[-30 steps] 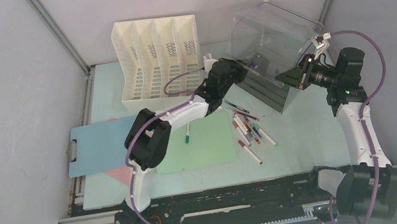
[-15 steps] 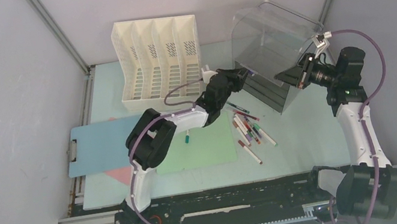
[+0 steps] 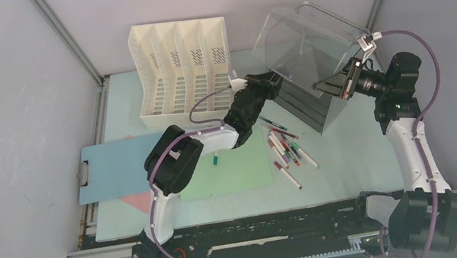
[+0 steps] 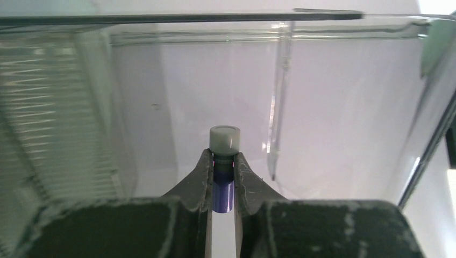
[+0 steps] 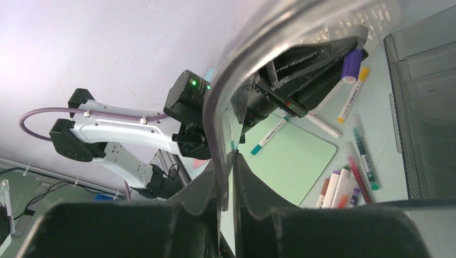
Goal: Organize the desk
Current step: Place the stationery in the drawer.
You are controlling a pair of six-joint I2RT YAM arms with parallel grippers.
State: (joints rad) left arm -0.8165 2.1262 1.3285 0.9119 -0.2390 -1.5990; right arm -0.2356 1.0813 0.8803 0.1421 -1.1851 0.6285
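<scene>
Left pincer [image 4: 223, 161]: clenched on a purple marker [image 4: 222, 191], white cap poking into the mouth of the clear bin [image 4: 333, 97].
Right pincer [image 5: 228, 180]: clamped on the bin's rim, holding it tipped (mouth toward the other arm).
Desk [image 3: 350, 158]: pale mint, under everything.
Done: little, I'd say; no markers visible inside the bin.
Left: loose markers [image 3: 289, 152] beside the green sheet [image 3: 240, 176]; blue clipboard [image 3: 113, 169] lying outside the file rack [image 3: 180, 67].
</scene>
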